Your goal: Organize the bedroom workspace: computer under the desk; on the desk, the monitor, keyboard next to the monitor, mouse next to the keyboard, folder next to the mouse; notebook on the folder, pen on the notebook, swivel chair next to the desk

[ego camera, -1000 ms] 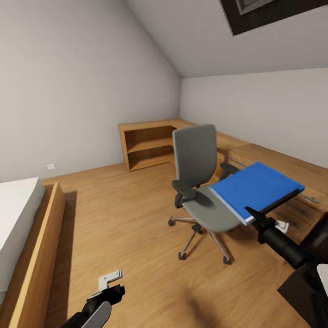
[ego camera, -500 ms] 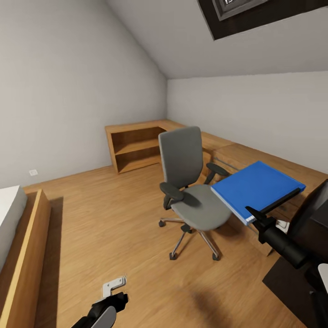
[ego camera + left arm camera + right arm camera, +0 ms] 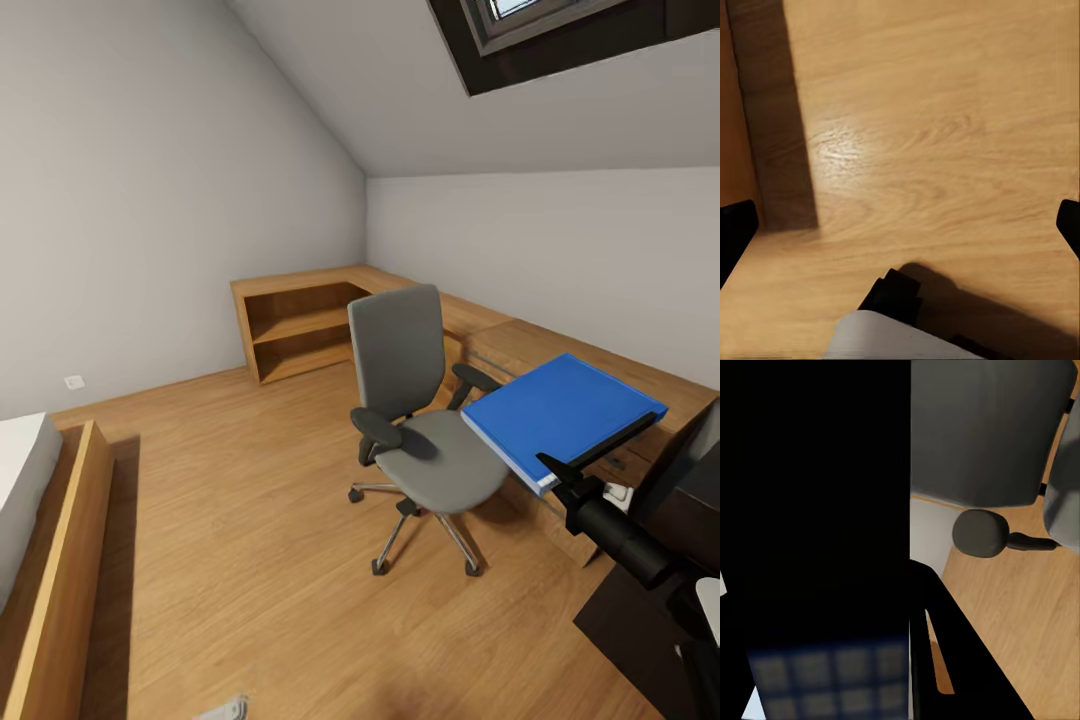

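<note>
head view looks down across the room at the swivel chair (image 3: 425, 420); right wrist view sees that chair (image 3: 990, 431) close beyond its gripper; left wrist view faces the floor (image 3: 937, 135).

The left claw (image 3: 900, 229) looks down at a light wooden floor (image 3: 937, 112). Its two black fingertips (image 3: 735, 232) show at opposite edges of the picture, well apart, with bare floor between them. A broad dark shadow band (image 3: 776, 120) lies across the floor on the side of one fingertip, next to a darker brown strip at the picture's edge. Near the claw, a black part with a pale grey rounded piece (image 3: 881, 337) stands over the floor, casting a shadow beside it.
</note>
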